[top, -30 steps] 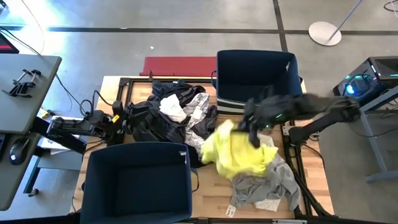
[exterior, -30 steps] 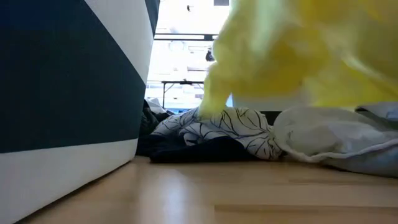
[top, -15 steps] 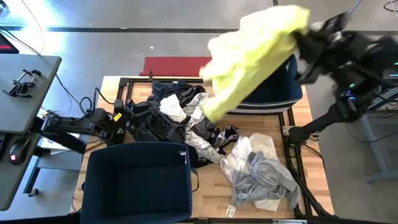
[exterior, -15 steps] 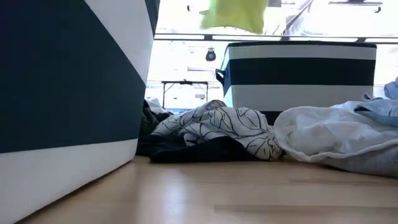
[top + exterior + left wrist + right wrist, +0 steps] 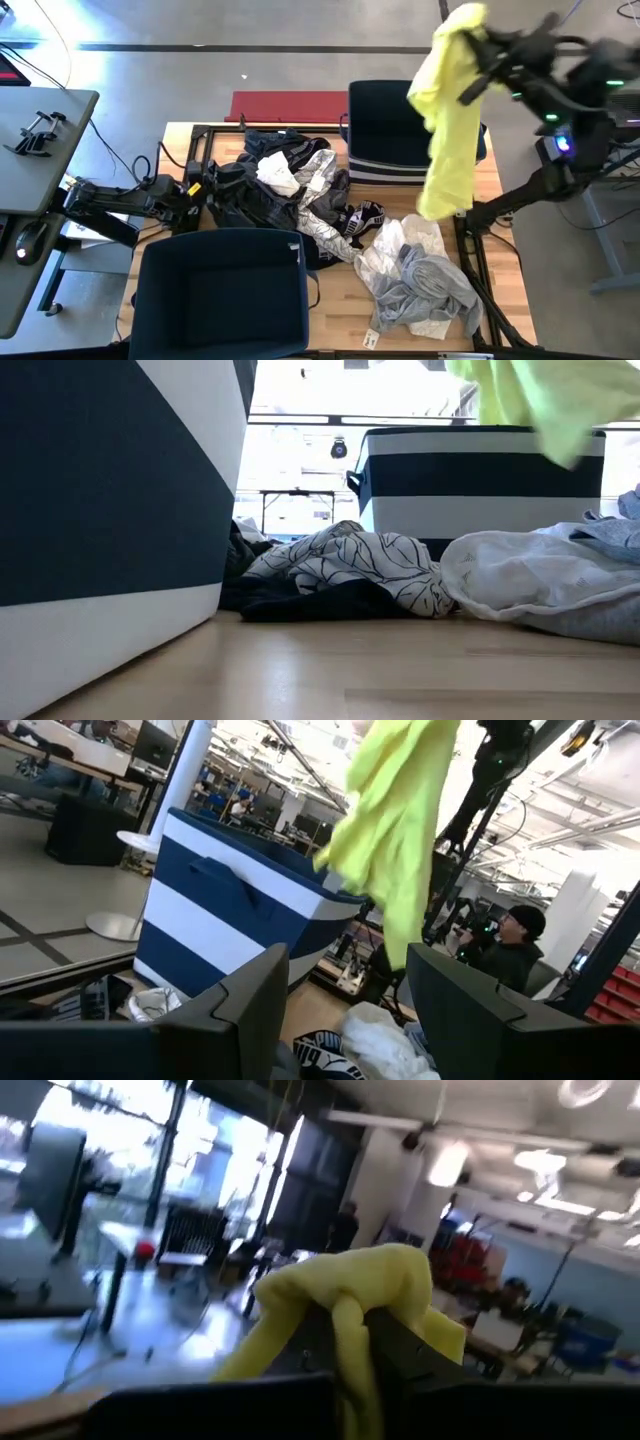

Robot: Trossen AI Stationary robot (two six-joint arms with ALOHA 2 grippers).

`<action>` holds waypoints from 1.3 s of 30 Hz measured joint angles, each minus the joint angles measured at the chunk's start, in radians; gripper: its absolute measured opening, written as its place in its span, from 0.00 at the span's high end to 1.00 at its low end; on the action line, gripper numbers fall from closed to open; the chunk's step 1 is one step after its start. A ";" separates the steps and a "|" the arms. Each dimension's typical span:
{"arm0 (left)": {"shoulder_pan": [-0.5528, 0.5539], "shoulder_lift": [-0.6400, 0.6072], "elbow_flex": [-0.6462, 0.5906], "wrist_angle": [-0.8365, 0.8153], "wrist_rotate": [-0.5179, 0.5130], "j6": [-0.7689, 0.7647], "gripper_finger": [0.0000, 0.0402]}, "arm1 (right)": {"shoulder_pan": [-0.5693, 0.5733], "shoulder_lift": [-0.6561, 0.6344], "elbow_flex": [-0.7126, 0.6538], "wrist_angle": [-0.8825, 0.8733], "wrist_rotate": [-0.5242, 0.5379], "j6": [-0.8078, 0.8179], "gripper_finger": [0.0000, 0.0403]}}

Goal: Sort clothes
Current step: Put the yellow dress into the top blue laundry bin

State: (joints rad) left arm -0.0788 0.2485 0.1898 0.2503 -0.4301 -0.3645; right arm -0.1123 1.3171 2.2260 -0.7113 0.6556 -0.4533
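Overhead, the right end effector pinches the yellow garment, which hangs above the far bin by the tabletop's far right corner. The left end effector rests spread at the left edge, beside the clothes pile.

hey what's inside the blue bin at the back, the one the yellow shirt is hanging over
The back bin shows only dark, bare-looking interior on its visible side. The yellow garment, shut in the raised right gripper, hangs across the bin's right part, hiding what lies below it there.

Bright overhead light, blown-out windows behind; the swinging yellow garment is motion-blurred, the right wrist view soft.
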 joint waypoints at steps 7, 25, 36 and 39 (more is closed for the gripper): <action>0.000 0.000 0.000 0.043 0.000 0.001 0.51 | -0.134 0.062 -0.014 0.314 -0.068 -0.149 0.98; 0.000 0.000 0.000 0.063 -0.026 0.001 0.51 | -0.341 0.049 -0.137 -0.638 -0.323 0.571 0.98; 0.000 0.000 0.000 0.062 -0.034 0.002 0.51 | -0.629 0.089 -0.800 -0.538 -0.396 0.586 0.98; 0.000 0.000 0.000 0.062 -0.034 0.002 0.51 | -0.714 0.135 -0.932 -0.481 -0.508 0.587 0.98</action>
State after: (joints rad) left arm -0.0788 0.2485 0.1898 0.3119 -0.4644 -0.3629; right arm -0.8259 1.4519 1.2943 -1.1919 0.1472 0.1339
